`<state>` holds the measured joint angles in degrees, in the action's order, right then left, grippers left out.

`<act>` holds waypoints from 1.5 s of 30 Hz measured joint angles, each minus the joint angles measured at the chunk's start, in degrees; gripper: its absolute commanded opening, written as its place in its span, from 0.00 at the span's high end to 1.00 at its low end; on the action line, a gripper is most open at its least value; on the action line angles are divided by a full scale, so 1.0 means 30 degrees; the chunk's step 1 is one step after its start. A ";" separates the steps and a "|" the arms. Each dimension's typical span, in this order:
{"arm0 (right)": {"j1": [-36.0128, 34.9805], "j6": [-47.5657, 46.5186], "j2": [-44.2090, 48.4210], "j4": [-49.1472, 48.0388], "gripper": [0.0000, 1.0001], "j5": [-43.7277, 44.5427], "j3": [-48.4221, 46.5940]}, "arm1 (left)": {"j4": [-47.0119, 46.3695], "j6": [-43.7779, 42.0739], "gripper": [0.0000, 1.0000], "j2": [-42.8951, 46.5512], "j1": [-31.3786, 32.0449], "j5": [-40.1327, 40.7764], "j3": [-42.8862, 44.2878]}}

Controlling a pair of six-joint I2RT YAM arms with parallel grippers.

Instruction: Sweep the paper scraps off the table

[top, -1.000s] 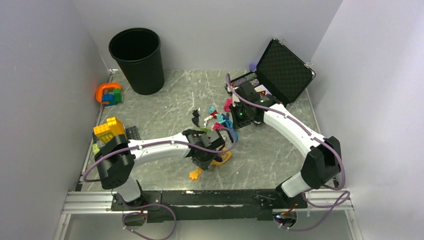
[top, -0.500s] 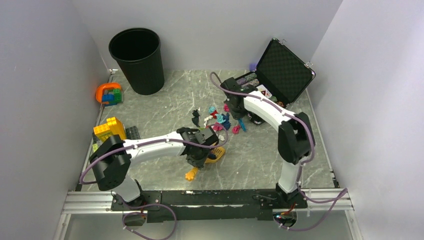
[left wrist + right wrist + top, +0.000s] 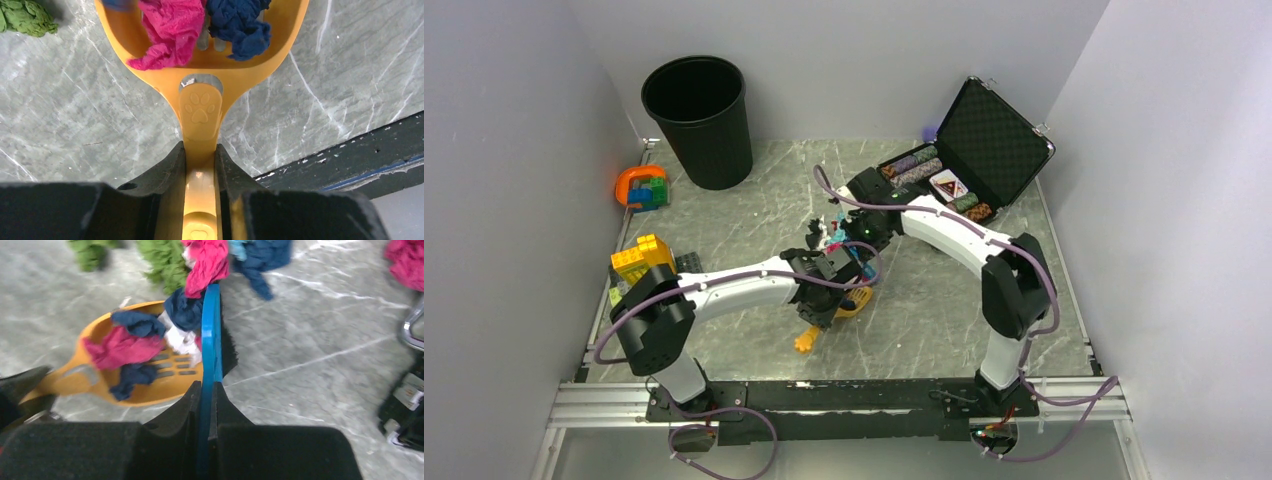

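My left gripper point(image 3: 200, 150) is shut on the handle of an orange scoop point(image 3: 200, 80) that lies on the table point(image 3: 75, 125). A pink paper scrap point(image 3: 170, 30) and a dark blue one point(image 3: 237, 22) lie in its pan; a green one point(image 3: 25, 17) lies beside it on the table. My right gripper point(image 3: 206, 387) is shut on a blue brush point(image 3: 211, 340) held at the scoop's rim point(image 3: 150, 390), with pink point(image 3: 117, 347), blue and white wads in the pan. Green wads point(image 3: 162, 260) lie beyond. In the top view both grippers meet at mid-table point(image 3: 849, 262).
A black bin point(image 3: 696, 115) stands at the back left. An open black case point(image 3: 984, 140) with poker chips is at the back right. Toy bricks point(image 3: 642, 258) and an orange holder point(image 3: 639, 187) sit by the left edge. One pink wad point(image 3: 407, 260) lies off to the right.
My right arm has swung left from beside the case, dragging the brush and scraps into the scoop. My left gripper and the scoop have shifted slightly left.
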<state>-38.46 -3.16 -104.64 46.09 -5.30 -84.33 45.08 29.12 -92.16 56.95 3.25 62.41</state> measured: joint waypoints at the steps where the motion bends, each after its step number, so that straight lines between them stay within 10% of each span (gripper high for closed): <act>1: 0.0000 0.0015 0.0328 -0.0095 1.00 -0.0772 0.0182 | -0.0022 -0.0051 1.00 -0.0138 -0.0029 0.0087 0.0095; 12: 0.0852 0.1260 0.3257 0.0080 1.00 -0.4080 0.1355 | -0.1158 -0.0495 1.00 -0.0707 -0.0044 0.1049 0.0117; 34: 0.1894 0.5187 0.8772 0.0313 1.00 0.4772 0.3942 | -0.2040 -0.0415 1.00 0.0561 0.0685 0.2965 -0.0911; 45: 0.2397 0.6608 1.1038 -0.0991 1.00 0.7016 0.5217 | 0.1231 -0.1093 1.00 0.3111 -0.1676 0.2280 0.3293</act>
<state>-31.27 16.67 -71.53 43.11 15.75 -68.69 48.77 25.85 -82.83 51.92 10.09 72.29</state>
